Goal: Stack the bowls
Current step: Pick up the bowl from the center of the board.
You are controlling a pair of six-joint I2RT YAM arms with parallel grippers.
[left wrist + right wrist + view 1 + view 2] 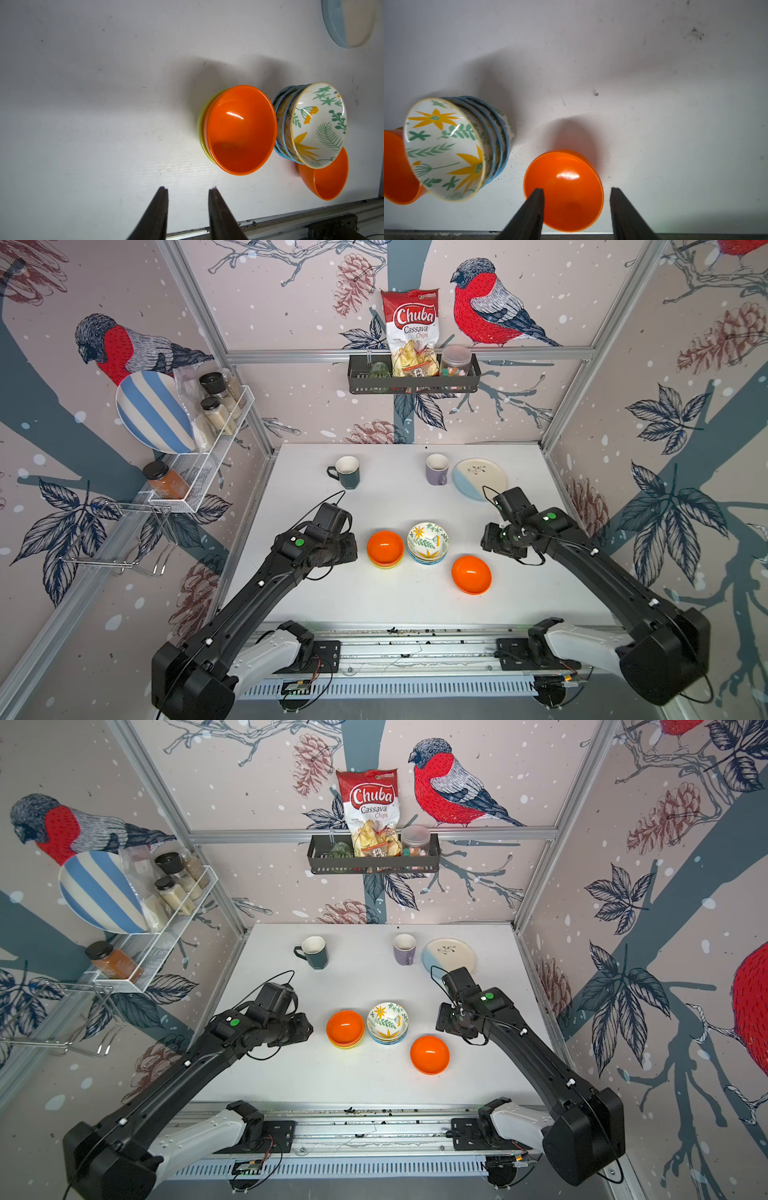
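- Left end effector (188,189): fingers partly parted, empty, above the bench (83,104).
- Right end effector (577,189): parted wider, empty, near lone orange bowl (566,166).
- Bag (411,331) reads "Chuba Cassava Chips".

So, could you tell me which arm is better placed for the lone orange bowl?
Probably the right end effector: open, it points at the lone orange bowl; the left end effector is beyond the orange stack.
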